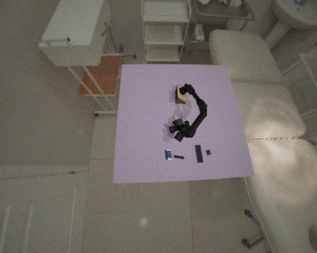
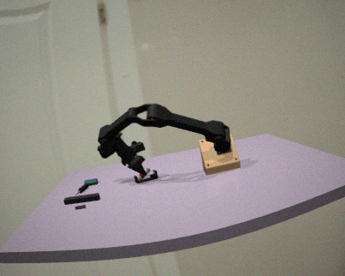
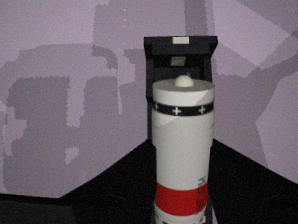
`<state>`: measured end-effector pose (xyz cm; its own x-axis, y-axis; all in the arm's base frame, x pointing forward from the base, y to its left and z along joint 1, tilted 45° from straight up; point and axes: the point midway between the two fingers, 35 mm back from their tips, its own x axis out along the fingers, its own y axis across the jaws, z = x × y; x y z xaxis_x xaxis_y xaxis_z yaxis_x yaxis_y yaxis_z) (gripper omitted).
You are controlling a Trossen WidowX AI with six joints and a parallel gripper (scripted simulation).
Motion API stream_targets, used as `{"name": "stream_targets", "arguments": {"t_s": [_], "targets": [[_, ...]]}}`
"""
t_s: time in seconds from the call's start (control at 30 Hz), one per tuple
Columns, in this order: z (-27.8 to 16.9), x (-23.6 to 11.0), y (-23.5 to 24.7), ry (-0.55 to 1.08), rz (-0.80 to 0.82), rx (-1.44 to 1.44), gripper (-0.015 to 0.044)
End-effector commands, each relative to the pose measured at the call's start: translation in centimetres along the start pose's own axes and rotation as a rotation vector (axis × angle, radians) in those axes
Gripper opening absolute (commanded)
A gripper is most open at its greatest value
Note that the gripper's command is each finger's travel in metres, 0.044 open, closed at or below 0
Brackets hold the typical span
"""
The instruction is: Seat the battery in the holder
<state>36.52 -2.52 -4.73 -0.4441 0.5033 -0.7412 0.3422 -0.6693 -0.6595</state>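
A white battery (image 3: pixel 181 152) (image 2: pixel 141 175) with a red band and a black band lies lengthwise over the black holder (image 3: pixel 180 52) (image 2: pixel 151 176). Its terminal nub points at the holder's lip at the top of the wrist view. I cannot tell whether it lies fully flat. My gripper (image 3: pixel 180 148) (image 2: pixel 139 168) (image 1: pixel 175 130) is shut on the battery, low over the purple table (image 1: pixel 147 98) (image 2: pixel 246 171). In the top view the gripper hides the holder.
A green and blue piece (image 1: pixel 168 154) (image 2: pixel 91 182), a thin black tool (image 1: pixel 178 157) (image 2: pixel 80 189), a black bar (image 1: pixel 198 153) (image 2: pixel 81 198) and a small black block (image 1: pixel 208 152) (image 2: pixel 80 207) lie near the table's front. The arm's tan base (image 1: pixel 180 95) (image 2: pixel 218 156) stands behind.
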Motion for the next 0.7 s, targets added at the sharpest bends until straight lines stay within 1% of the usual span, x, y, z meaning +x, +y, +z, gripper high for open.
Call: {"name": "stream_targets", "arguments": {"t_s": [0.0,0.67], "targets": [[-0.40,0.10,0.01,0.032,0.001,0.000,0.0079],[-0.38,0.52,0.36,0.127,0.003,0.004,0.0079]]}}
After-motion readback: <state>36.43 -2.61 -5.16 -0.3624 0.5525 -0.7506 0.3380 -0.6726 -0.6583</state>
